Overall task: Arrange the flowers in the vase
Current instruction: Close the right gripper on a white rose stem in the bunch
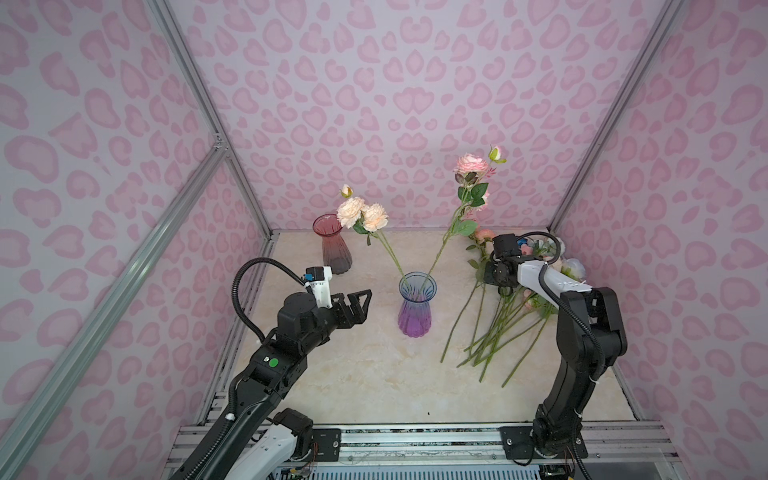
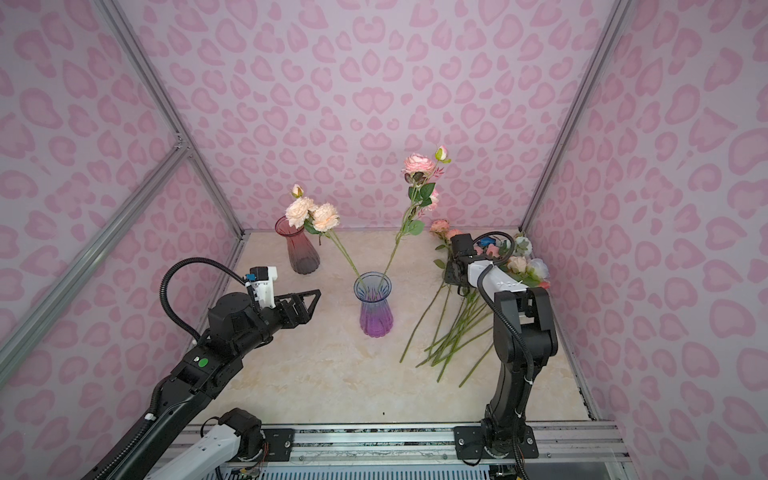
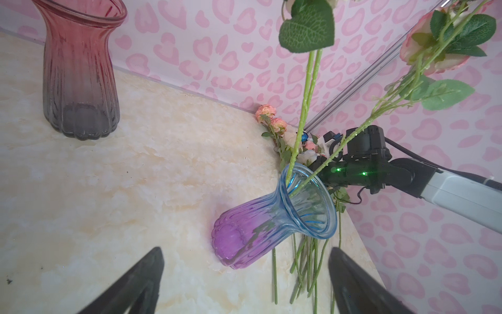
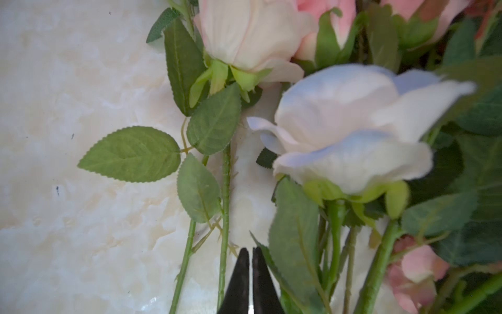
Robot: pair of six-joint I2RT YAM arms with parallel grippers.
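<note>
My right pincer (image 4: 250, 254) sits pressed together, empty, beside the flowers (image 4: 350, 130); shut, it may shove stems (image 4: 225, 217) aside; left pincer (image 3: 246, 250) gapes wide.

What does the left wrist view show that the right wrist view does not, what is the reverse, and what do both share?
Only the left wrist view: the red-to-grey ribbed glass vase; the blue-to-purple ribbed glass vase holding two flower stems; the left gripper, open; the right arm.
Only the right wrist view: the right gripper, shut and empty, beside a pale blue-tinged white rose seen close up.
Both: the cream marble-look tabletop and the loose green-stemmed flowers lying on it.
</note>
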